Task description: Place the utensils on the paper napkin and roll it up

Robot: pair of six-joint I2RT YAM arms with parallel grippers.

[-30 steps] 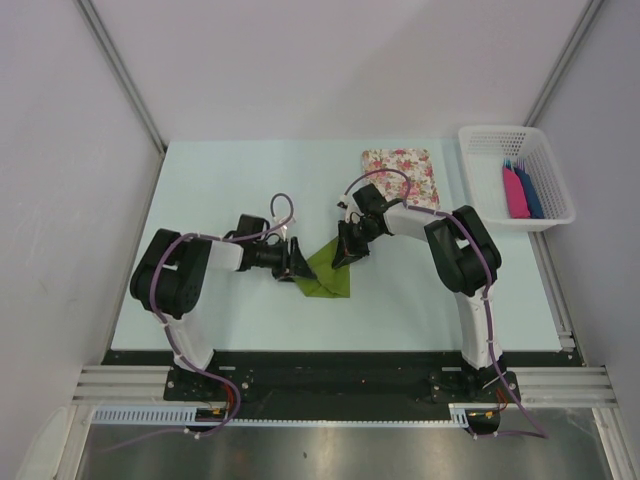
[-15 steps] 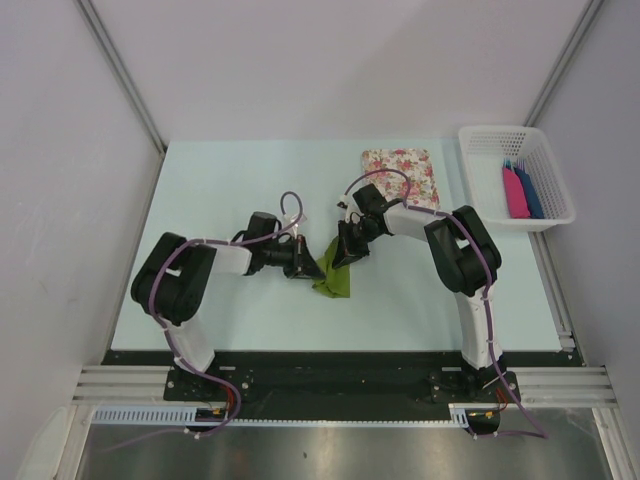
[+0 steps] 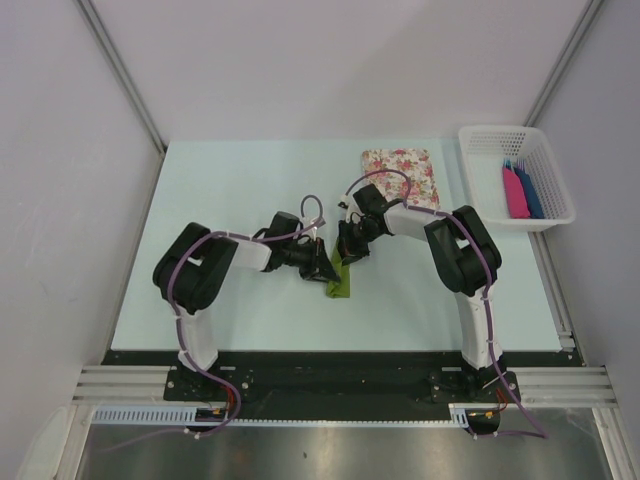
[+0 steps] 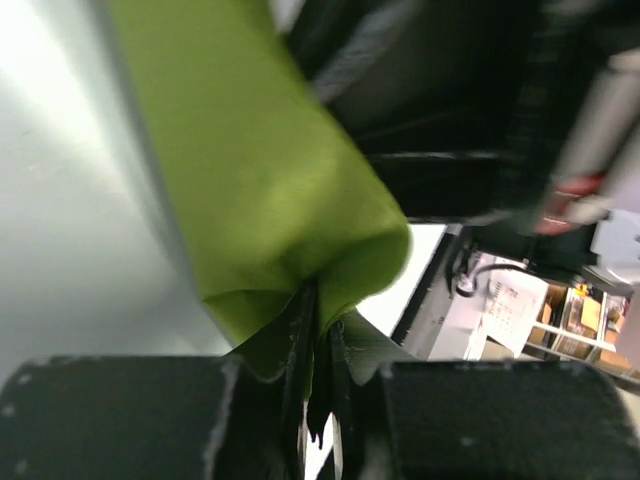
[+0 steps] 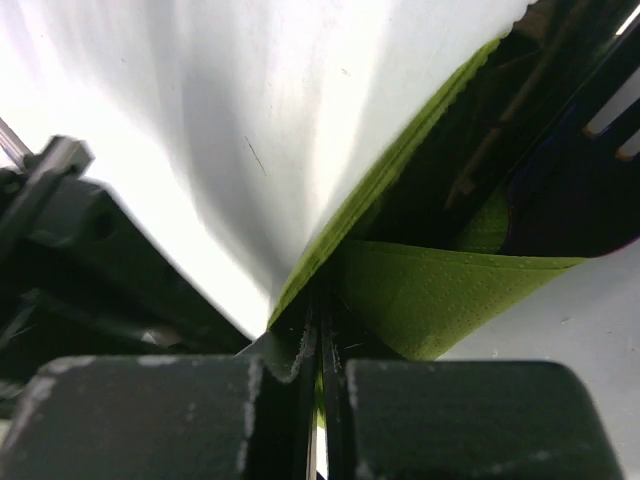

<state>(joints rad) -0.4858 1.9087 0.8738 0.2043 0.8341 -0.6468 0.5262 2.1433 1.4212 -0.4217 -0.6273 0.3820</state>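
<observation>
The olive-green paper napkin (image 3: 339, 283) is a narrow folded strip between my two grippers at the table's middle. My left gripper (image 3: 322, 268) is shut on its near edge; in the left wrist view the napkin (image 4: 260, 190) curls over in a rounded fold from the pinched jaws (image 4: 318, 340). My right gripper (image 3: 349, 252) is shut on the napkin's far edge; in the right wrist view the green sheet (image 5: 440, 290) folds away from the closed jaws (image 5: 322, 330). A dark purple-maroon piece (image 5: 570, 200) shows at the upper right there, too unclear to name. The utensils are otherwise hidden.
A pink-and-white floral mat (image 3: 405, 172) lies behind the right arm. A white basket (image 3: 515, 175) at the back right holds pink and blue flat pieces (image 3: 518, 192). Both arms crowd the table's middle.
My left gripper has swung right toward the right gripper with the napkin's edge, folding the wide green sheet into a narrow strip. The right gripper has barely moved.
</observation>
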